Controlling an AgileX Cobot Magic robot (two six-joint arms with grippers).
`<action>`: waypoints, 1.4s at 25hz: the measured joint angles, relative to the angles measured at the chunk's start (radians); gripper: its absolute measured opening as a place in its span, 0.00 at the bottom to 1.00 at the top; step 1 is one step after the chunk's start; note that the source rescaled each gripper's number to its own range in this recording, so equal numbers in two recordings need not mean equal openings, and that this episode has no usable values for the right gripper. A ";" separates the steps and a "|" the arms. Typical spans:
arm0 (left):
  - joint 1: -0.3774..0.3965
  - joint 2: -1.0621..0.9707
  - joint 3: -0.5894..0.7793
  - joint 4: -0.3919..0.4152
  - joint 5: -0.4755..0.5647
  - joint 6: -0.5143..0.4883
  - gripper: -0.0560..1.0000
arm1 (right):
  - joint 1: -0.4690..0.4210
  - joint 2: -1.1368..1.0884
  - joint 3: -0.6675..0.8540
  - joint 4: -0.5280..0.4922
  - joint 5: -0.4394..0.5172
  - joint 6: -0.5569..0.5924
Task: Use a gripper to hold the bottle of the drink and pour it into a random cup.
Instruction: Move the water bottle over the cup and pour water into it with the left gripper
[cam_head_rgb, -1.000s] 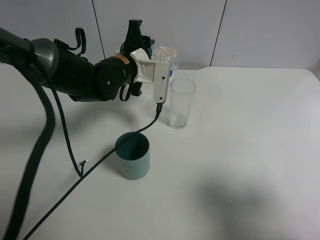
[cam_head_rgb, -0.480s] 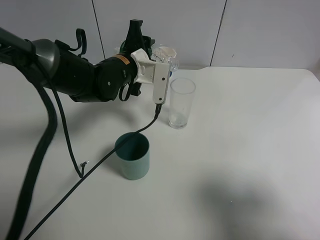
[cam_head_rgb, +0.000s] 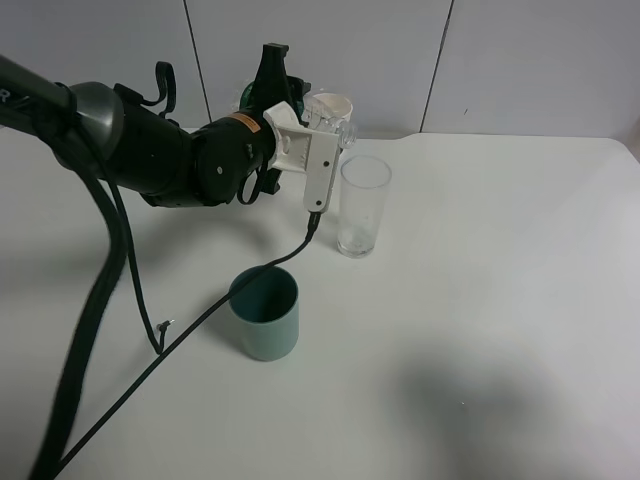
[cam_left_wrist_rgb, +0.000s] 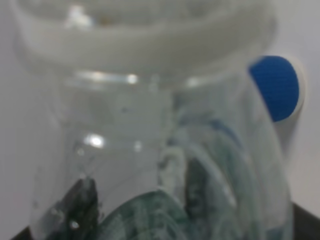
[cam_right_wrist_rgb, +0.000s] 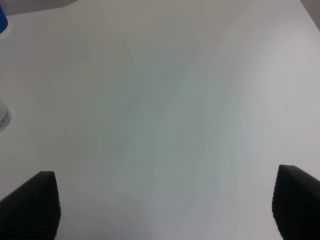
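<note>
My left gripper (cam_head_rgb: 300, 115), white with black fingers on a black arm with an orange band, is shut on the bottle (cam_head_rgb: 340, 127). It holds the bottle tipped on its side, mouth just above the far-left rim of the tall clear glass (cam_head_rgb: 361, 205). The glass stands upright on the white table and looks nearly empty. In the left wrist view the clear bottle with its dark green label (cam_left_wrist_rgb: 165, 165) fills the picture. My right gripper (cam_right_wrist_rgb: 165, 210) is open and empty above bare table; it does not show in the exterior view.
A short teal cup (cam_head_rgb: 266, 312) stands in front of the glass, toward the near left. A blue cup with a white rim (cam_head_rgb: 331, 103) stands behind the bottle by the wall, also in the left wrist view (cam_left_wrist_rgb: 276, 87). A black cable (cam_head_rgb: 200, 325) trails over the table.
My left gripper and the bottle have hardly moved. The glass and cups have not moved.
</note>
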 joint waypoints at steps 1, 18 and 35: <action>0.000 0.000 0.000 0.000 0.000 0.000 0.08 | 0.000 0.000 0.000 0.000 0.000 0.000; -0.001 0.000 0.000 0.003 -0.017 0.085 0.08 | 0.000 0.000 0.000 0.000 0.000 0.000; -0.001 0.000 0.000 0.005 -0.018 0.133 0.08 | 0.000 0.000 0.000 0.000 0.000 0.000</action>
